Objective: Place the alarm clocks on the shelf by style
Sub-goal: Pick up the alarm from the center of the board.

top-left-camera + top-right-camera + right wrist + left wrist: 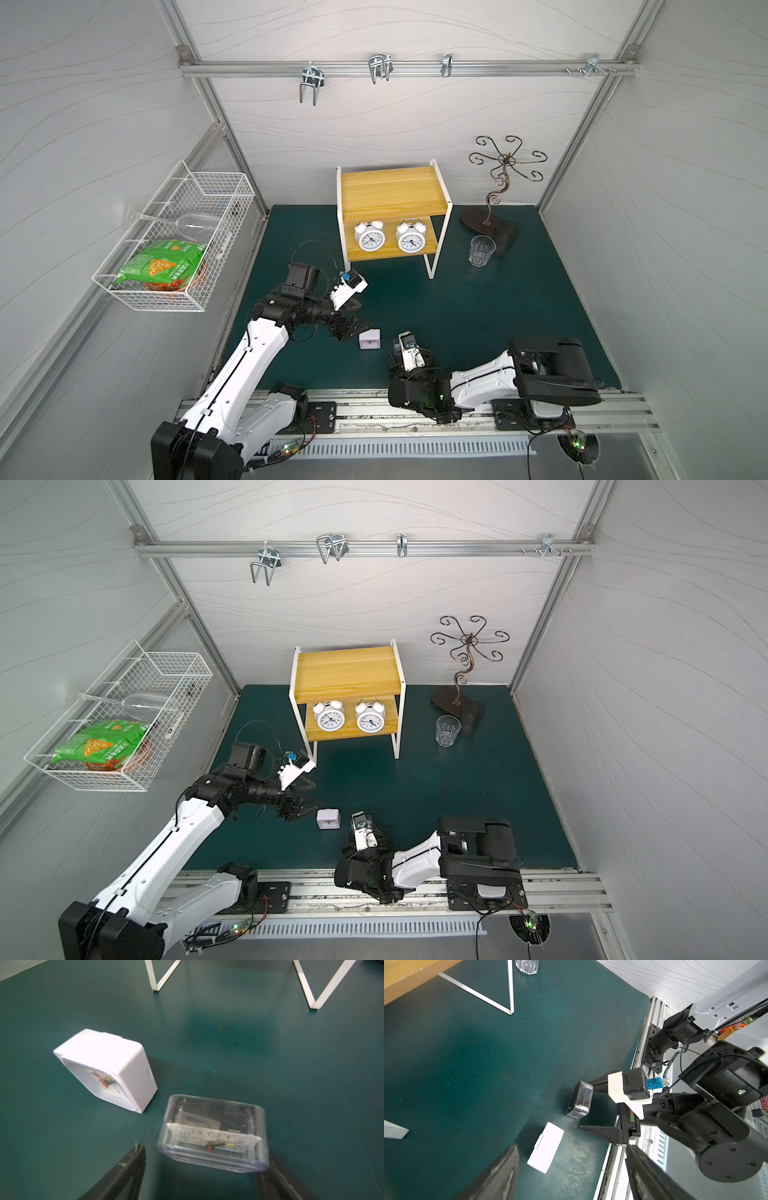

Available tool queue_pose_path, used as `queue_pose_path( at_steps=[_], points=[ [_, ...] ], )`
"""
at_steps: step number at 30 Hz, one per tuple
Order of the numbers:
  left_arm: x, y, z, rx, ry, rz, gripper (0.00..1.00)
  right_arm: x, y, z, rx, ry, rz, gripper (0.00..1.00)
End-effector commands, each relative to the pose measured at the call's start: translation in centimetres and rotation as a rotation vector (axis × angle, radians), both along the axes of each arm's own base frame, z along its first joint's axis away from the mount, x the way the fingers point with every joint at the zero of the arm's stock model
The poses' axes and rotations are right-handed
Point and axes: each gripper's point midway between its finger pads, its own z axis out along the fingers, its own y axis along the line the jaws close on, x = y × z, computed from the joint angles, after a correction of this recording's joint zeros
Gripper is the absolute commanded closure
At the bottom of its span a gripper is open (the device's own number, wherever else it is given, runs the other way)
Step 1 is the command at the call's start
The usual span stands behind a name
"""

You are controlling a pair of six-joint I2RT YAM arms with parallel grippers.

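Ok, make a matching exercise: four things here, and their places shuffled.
1 two round white twin-bell clocks
2 white square clock
3 transparent-cased square clock
4 clear drinking glass

A beside the dark metal stand's base
B between the right gripper's jaws
C on the wooden shelf's lower board
D on the green mat by the left gripper

Pairs: 1-C, 2-D, 3-B, 4-A

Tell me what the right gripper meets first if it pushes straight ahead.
Most likely the transparent clock: it sits on the green mat between the jaws of the right gripper, and nothing else lies nearer.
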Motion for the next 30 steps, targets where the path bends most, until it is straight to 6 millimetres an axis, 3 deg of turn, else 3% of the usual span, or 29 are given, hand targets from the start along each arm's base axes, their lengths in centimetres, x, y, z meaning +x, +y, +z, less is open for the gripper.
queue_pose_path(
  at_steps=[1, 18, 30],
  points=[
    [-0.3, -0.1, 0.5, -0.02, -0.02, -0.016, 0.17, 0.4, -0.2, -0.1, 0.001, -0.025, -0.024, 0.22],
    [-0.4, -0.1, 0.4, -0.018, -0.022, -0.015, 0.17, 0.7, -1.0, 0.3, -0.028, -0.047, -0.051, 0.35],
    [-0.4, -0.1, 0.4, -0.016, -0.022, -0.014, 0.17, 0.8, -1.0, 1.6, -0.026, -0.067, -0.043, 0.39]
  ],
)
